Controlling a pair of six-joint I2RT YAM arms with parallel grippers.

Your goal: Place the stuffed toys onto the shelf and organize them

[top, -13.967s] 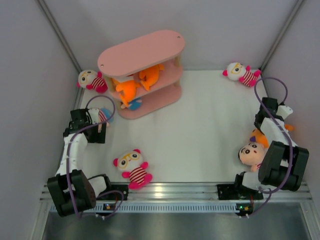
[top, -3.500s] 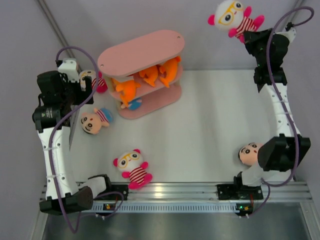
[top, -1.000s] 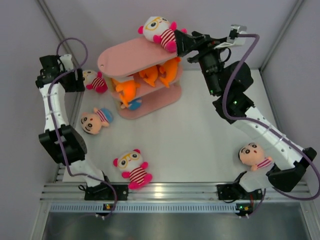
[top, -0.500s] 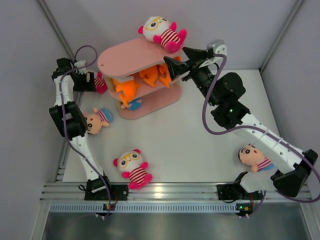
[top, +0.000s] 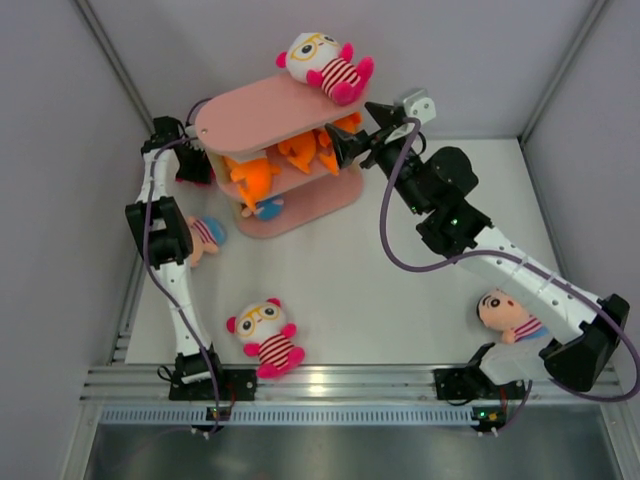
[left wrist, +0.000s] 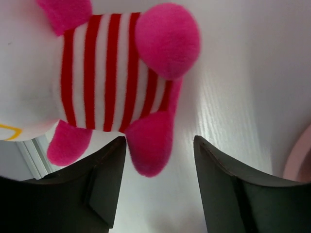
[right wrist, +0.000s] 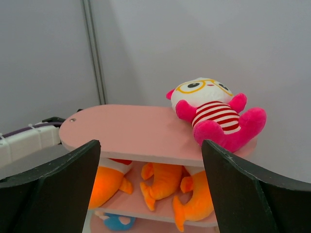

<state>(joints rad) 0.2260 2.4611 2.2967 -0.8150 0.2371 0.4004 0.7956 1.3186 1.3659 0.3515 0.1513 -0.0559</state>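
The pink shelf (top: 270,108) stands at the back left. A white-faced doll with yellow glasses (top: 322,62) lies on its top board (right wrist: 131,133), also in the right wrist view (right wrist: 214,114). Three orange sharks (top: 255,178) fill the middle tier. My right gripper (top: 355,135) hangs open and empty just right of the shelf. My left gripper (top: 190,165) is low beside the shelf's left end. In the left wrist view its open fingers (left wrist: 104,184) straddle one pink leg (left wrist: 148,145) of a striped white doll (left wrist: 97,73), without clamping it.
A peach-faced doll (top: 200,238) lies on the table partly behind the left arm. Another white doll (top: 265,335) lies near the front left. A second peach-faced doll (top: 508,312) rests by the right arm's base. A blue toy (top: 262,208) sits on the bottom tier.
My right gripper has moved up and left to the shelf and let go of the white doll on the shelf top. My left gripper has swung in to the doll beside the shelf.
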